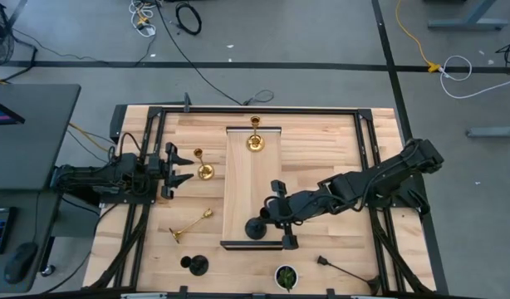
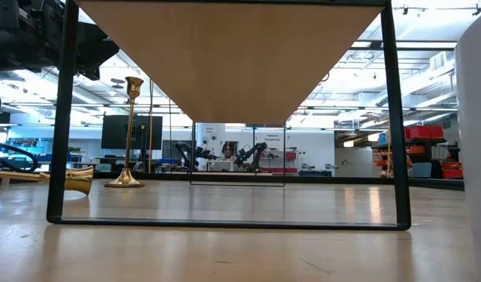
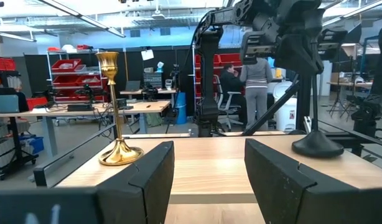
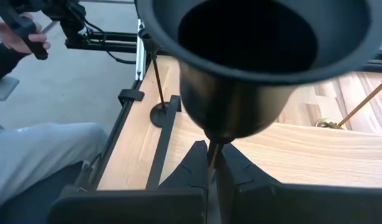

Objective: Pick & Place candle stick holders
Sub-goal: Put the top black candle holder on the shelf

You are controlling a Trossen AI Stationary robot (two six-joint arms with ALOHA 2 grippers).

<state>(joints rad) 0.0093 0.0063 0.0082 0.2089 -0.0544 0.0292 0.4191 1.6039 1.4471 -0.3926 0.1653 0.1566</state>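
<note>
Black holder (image 4: pixel 253 68) stem between right tool (image 4: pixel 213 177) fingers.

The raised wooden shelf (image 1: pixel 251 187) runs down the middle of the table. On it, a gold candle holder (image 1: pixel 255 143) blocks one end, while the right gripper (image 1: pixel 276 208) and its black candle holder (image 1: pixel 256 228) block the other; the stretch between them is bare. Beside the shelf, toward the left gripper (image 1: pixel 176 170), an upright gold holder (image 1: pixel 205 171) and a fallen gold holder (image 1: pixel 188 225) narrow the passage.
</note>
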